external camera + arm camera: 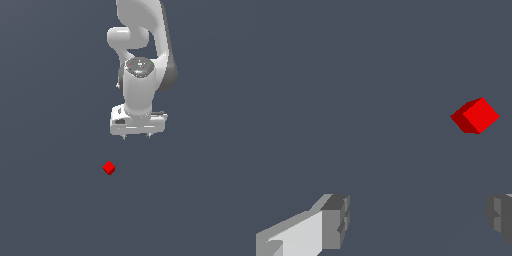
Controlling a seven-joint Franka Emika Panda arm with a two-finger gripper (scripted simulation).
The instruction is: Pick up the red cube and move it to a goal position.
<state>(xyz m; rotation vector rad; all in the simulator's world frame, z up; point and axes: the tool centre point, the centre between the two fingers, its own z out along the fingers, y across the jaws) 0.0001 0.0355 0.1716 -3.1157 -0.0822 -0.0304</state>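
The red cube [109, 168] is small and bright red and rests on the dark grey floor, turned corner-on. My white gripper [136, 137] hangs above the floor, up and toward the exterior view's right of the cube, and does not touch it. In the wrist view the cube [476, 115] lies off to one side of the gap between my fingers [336, 220]. The gripper [417, 220] is open and empty, its jaws wide apart.
The white arm [142, 60] rises behind the gripper at the top of the exterior view. The plain dark grey floor [50, 200] fills all else in view. No goal marker shows.
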